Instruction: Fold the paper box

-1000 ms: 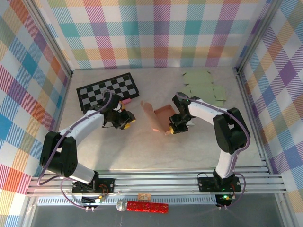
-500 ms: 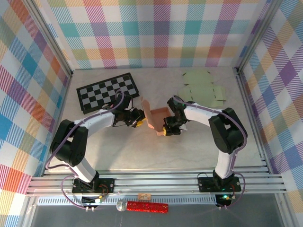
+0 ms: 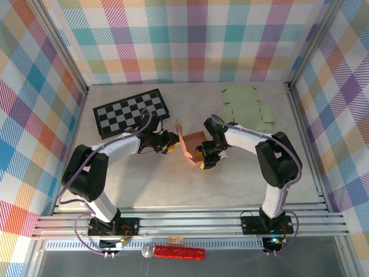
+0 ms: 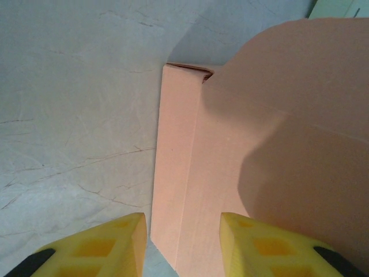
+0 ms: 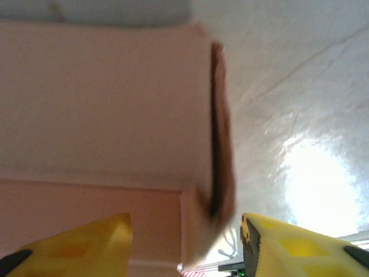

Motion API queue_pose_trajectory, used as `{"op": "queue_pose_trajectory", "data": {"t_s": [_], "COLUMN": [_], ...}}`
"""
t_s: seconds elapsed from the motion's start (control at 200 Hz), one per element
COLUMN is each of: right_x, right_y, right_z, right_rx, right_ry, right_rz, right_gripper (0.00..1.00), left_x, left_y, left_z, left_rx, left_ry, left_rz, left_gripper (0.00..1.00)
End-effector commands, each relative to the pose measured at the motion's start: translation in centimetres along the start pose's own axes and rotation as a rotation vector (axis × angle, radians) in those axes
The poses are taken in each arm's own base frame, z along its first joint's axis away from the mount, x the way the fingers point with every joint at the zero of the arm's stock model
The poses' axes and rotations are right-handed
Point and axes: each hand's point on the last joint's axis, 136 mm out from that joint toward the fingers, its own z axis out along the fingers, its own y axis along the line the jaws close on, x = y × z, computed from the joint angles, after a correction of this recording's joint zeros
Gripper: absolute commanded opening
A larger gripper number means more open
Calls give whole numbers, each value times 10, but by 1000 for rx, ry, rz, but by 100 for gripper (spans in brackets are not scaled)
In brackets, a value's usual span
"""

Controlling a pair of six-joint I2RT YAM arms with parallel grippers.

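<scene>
Top external view: the paper box (image 3: pixel 195 140) sits in the middle of the frame on the table (image 3: pixel 242 179). It is a pink cardboard tray, with one upright panel (image 3: pixel 180 135) standing at its left side and low walls raised beside it. My left gripper (image 3: pixel 169 145) is just left of that panel. My right gripper (image 3: pixel 202 161) is at the box's lower right corner. A checkerboard mat (image 3: pixel 131 111) lies in the upper left, and a flat green sheet (image 3: pixel 248 107) in the upper right, well apart from the box.

Left wrist view: my left gripper (image 4: pixel 181 248) has its yellow fingers (image 4: pixel 98 245) apart at the bottom edge. The paper box (image 4: pixel 230 161) covers the right half of the frame, and its near edge falls between them. I see no pinch on the card. It looks more like a brace against the panel.

Right wrist view: my right gripper (image 5: pixel 184 242) has its jaws spread wide. A thin, blurred edge of the paper box (image 5: pixel 104 104) stands between them, and neither finger touches it. Bare table (image 5: pixel 300 115) is at the right.

I judge the fold well along. One panel stands upright, and the low side walls are already up. The closing remains to be done.
</scene>
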Motion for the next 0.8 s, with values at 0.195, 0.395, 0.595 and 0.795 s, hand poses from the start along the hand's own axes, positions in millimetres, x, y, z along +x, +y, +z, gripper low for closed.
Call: {"op": "queue_pose_trajectory", "data": {"t_s": [0.195, 0.395, 0.595, 0.795], "right_x": [14, 50, 98, 101], "right_y": [13, 66, 57, 62], "right_z": [-83, -156, -150, -134], "right_rx": [-153, -390, -323, -179], "right_ry": [-131, -294, -26, 1], "right_rz": [-274, -1017, -1470, -1547], "right_gripper": [67, 73, 70, 63], "left_x": [-4, -5, -7, -7], "left_y": [-14, -17, -19, -21], "left_z": [0, 0, 2, 4], "left_rx": [5, 4, 4, 4], "left_ry": [3, 5, 10, 14], "left_rz": [23, 26, 29, 34], "left_gripper": [38, 38, 38, 38]}}
